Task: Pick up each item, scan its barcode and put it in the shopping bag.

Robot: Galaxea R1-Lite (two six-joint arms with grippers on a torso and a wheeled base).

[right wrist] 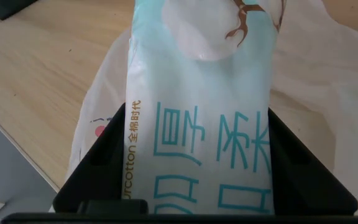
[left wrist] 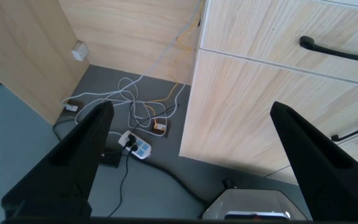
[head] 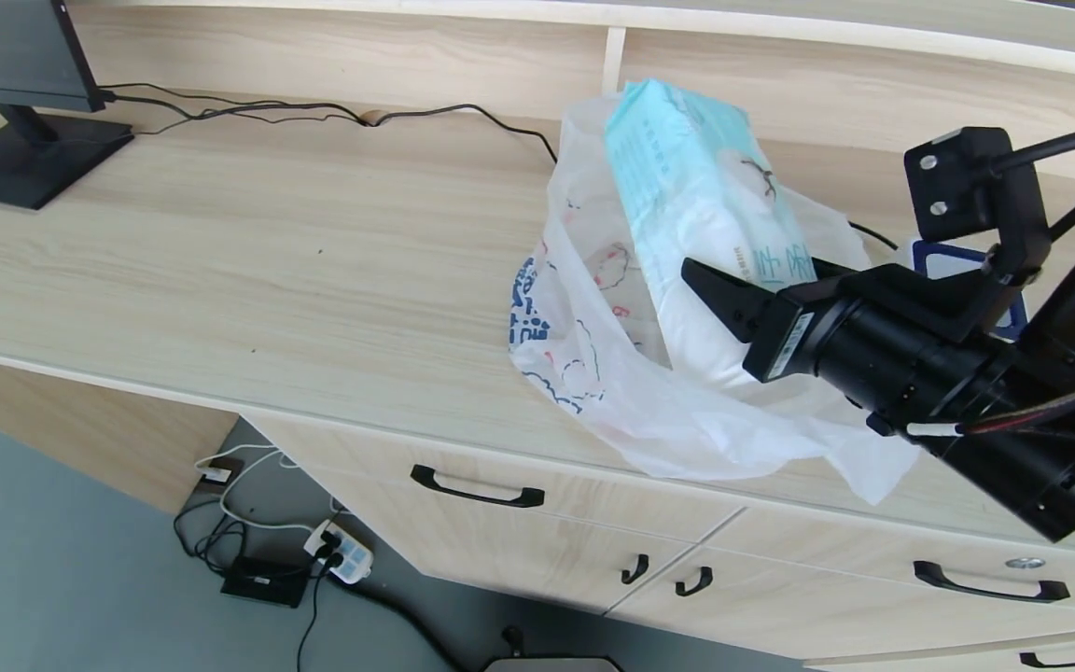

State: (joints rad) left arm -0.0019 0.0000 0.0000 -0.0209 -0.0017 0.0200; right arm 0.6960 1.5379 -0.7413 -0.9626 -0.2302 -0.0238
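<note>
Left wrist view gives us the left gripper (left wrist: 191, 106) with its fingers spread wide and nothing between them. It hangs low over the floor (left wrist: 166, 186), in front of the drawers (left wrist: 278, 81), and a white power strip (left wrist: 135, 146) lies among loose wires below.

On the head view, at the far left of the wooden tabletop (head: 267, 261), we see a dark monitor (head: 6, 47) on its stand. Black cables (head: 314, 112) trail right from it along the far edge. Right of the middle, near the front edge, lies the white shopping bag (head: 593, 373) with its mouth open. A teal-and-white tissue pack (head: 696, 187) stands tilted in that mouth, with its lower part inside the plastic and its upper end sticking out toward the far side. At the right, the right gripper (head: 752, 266) has its fingers closed on the near end of the pack, one on each side.
</note>
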